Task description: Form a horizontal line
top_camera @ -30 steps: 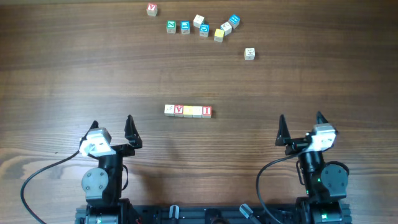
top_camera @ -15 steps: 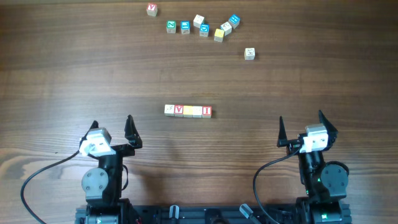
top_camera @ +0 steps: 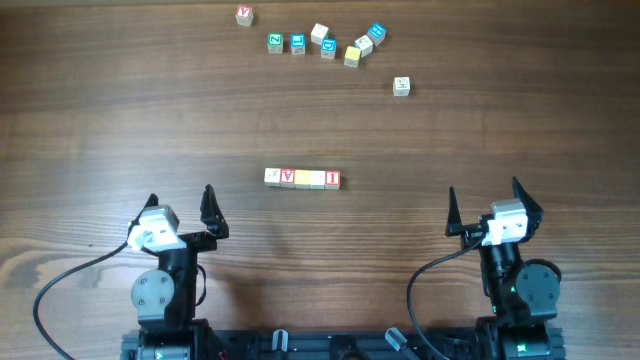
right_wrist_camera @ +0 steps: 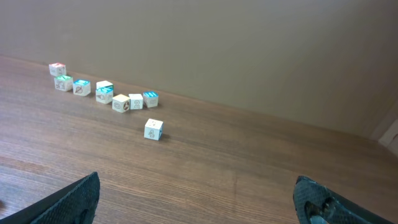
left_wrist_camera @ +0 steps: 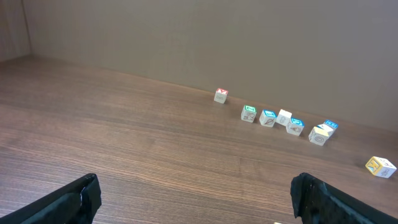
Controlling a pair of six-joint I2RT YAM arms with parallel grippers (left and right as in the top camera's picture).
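Note:
In the overhead view, five small cubes stand side by side in a horizontal line [top_camera: 302,178] at the table's middle: a cream cube [top_camera: 272,177], a red "V" cube [top_camera: 288,177], a yellow cube, another cream cube and a red "I" cube [top_camera: 332,179], each touching its neighbour. My left gripper [top_camera: 180,199] hangs open near the front left, well apart from the row, nothing between its fingers. My right gripper [top_camera: 483,197] is open and empty at the front right. Both wrist views [left_wrist_camera: 196,196] [right_wrist_camera: 205,196] show only bare wood between the jaws; the row is out of their view.
A scatter of blue- and green-lettered cubes [top_camera: 328,45] lies at the table's far edge, with a red-lettered cube [top_camera: 244,15] to its left and a lone cream cube [top_camera: 401,86] nearer the right. The wrist views show the same cluster [left_wrist_camera: 289,121] [right_wrist_camera: 102,90] before a brown wall.
The right gripper has turned slightly near the front of the table. The left arm and all cubes are unmoved.

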